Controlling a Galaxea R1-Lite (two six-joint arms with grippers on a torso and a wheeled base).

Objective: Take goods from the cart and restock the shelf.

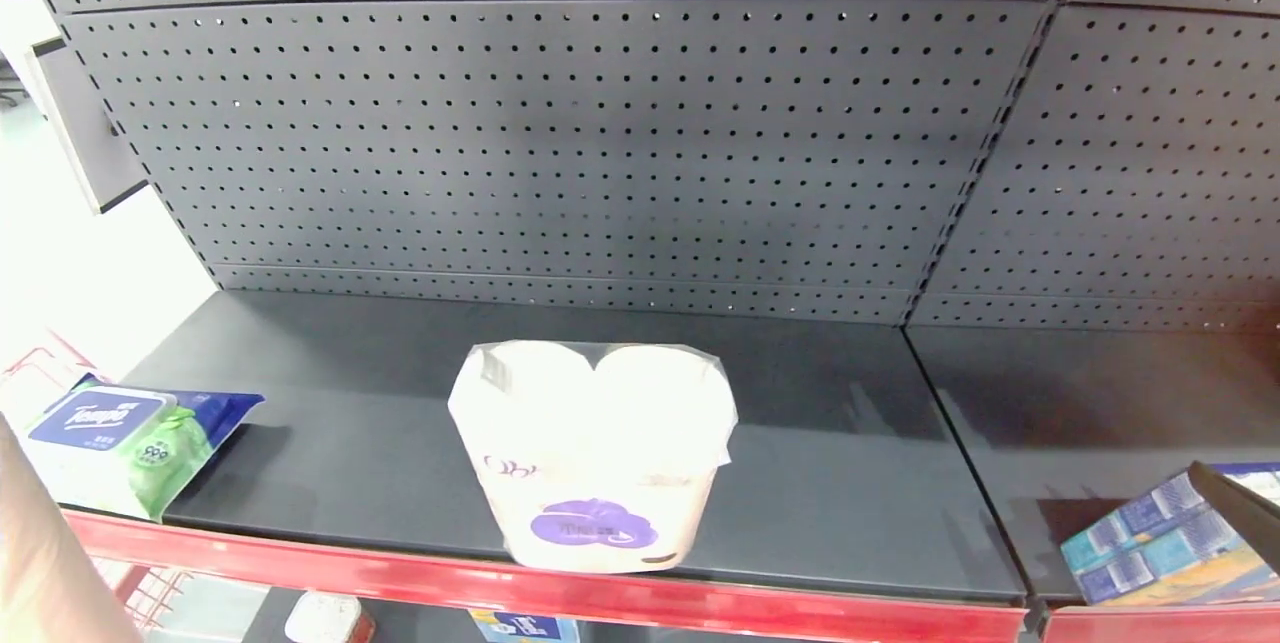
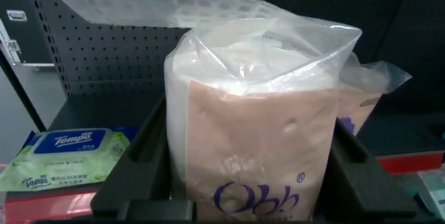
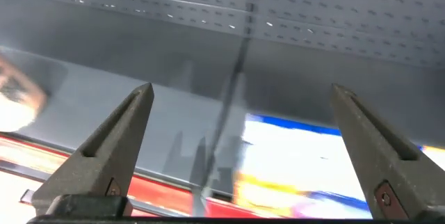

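My left gripper (image 2: pixel 247 147) is shut on a plastic-wrapped pack of toilet rolls (image 2: pixel 243 99), its dark fingers (image 2: pixel 139 147) pressed to both sides. That held pack shows as a beige edge (image 1: pixel 40 553) at the lower left of the head view, before the shelf's front. A second toilet roll pack (image 1: pixel 595 453) with a purple label stands on the dark shelf board (image 1: pixel 830 483) near the red front lip (image 1: pixel 700 603). My right gripper (image 3: pixel 243 88) is open above the shelf's right bay, over a blue box (image 3: pixel 313 161); one finger (image 1: pixel 1235 508) shows at the right edge.
A green and blue wet wipes pack (image 1: pixel 130 443) lies at the shelf's left end. The blue box (image 1: pixel 1160 543) lies at the right front. A perforated back panel (image 1: pixel 600 143) rises behind. Red wire framing (image 1: pixel 40 363) stands at far left. Small goods (image 1: pixel 325 618) sit on the lower level.
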